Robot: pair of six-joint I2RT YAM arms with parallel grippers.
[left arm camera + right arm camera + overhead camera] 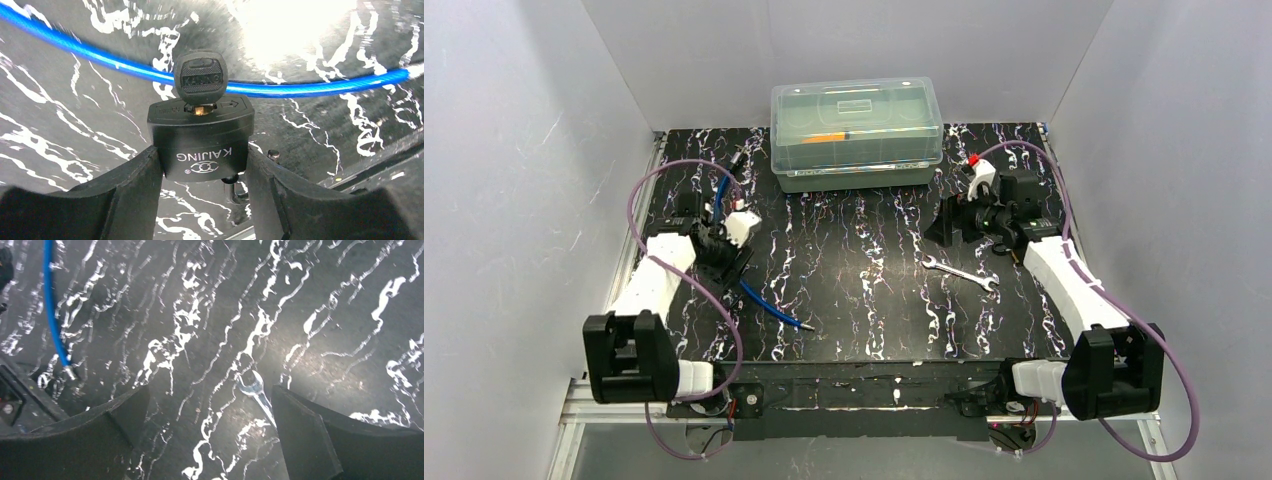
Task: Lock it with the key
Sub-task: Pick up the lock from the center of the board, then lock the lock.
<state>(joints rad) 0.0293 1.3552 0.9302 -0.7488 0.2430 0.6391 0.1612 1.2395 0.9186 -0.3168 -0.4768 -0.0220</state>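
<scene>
Left gripper clenched on the black lock. I see the key seated in the lock's keyhole, black head sticking out, blue cable running behind it. Right gripper spread wide over the table, wrench just beside one finger.

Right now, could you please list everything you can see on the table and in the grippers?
table: one, black with white veins, under everything
box: one, clear plastic with a lid, far middle of the table
wrench: one, silver, lying right of centre
lock: one, black, clamped in the left gripper
key: one, black head, pushed into the lock's top
cable: one, blue, left side, running behind the lock
left gripper: one, black, shut on the lock
right gripper: one, black, open and empty, near the wrench
</scene>
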